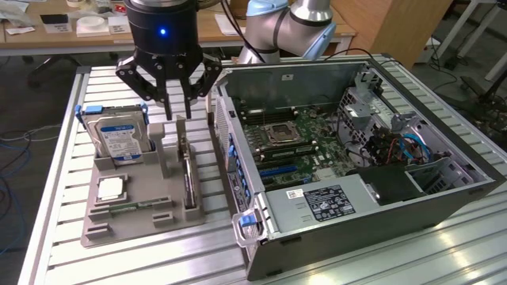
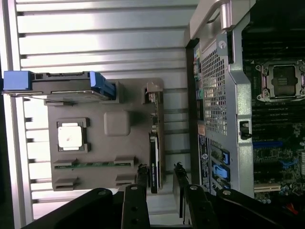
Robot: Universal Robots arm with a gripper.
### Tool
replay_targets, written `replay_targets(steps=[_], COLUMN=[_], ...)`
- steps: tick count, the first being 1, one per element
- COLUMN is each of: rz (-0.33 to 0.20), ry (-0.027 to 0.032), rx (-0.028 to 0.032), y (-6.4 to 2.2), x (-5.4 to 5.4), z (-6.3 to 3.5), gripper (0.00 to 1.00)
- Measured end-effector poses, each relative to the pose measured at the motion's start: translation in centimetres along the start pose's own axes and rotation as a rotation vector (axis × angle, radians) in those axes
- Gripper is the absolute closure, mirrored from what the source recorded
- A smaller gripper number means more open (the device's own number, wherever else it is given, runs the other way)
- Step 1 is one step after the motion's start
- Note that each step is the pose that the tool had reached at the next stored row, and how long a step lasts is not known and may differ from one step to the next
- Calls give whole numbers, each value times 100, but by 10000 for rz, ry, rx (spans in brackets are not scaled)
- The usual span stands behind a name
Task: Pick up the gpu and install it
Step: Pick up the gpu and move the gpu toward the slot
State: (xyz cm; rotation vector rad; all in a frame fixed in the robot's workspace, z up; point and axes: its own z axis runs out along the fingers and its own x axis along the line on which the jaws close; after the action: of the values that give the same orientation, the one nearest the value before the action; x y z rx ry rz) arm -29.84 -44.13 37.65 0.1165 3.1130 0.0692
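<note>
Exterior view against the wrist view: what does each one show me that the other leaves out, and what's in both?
The exterior view adds the arm's grey body, a desk behind, the hard drive's blue-white label, and blue cables deep inside the open computer case.

The wrist view adds a look from above at the gpu's top edge lined up between the open jaws, and the case's perforated end panel.

Both share the grey tray on the slatted table, the gpu standing on edge, hard drive, processor chip and motherboard socket.
</note>
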Motion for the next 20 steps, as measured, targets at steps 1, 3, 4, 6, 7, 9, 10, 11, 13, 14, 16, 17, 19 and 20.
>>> replay_targets(steps=[1,3,4,6,7,9,10,11,13,14,16,17,19,20], rz=[0,1,0,0,0,0,1,1,1,0,0,1,1,0], ry=[1,1,1,3,4,2,2,3,1,1,2,2,3,3], rx=[1,2,1,3,3,0,-2,-3,-7,-9,-10,-9,-8,-8], y=[-1,-2,-3,-3,-3,-3,-3,-3,-3,-3,-4,-5,-5,-5], x=[0,1,1,1,2,2,2,2,2,2,2,3,3,3], z=[17,52,62,63,64,67,69,70,76,80,94,104,112,113], gripper=[64,64,64,64,64,64,64,64,64,64,64,64,64,64])
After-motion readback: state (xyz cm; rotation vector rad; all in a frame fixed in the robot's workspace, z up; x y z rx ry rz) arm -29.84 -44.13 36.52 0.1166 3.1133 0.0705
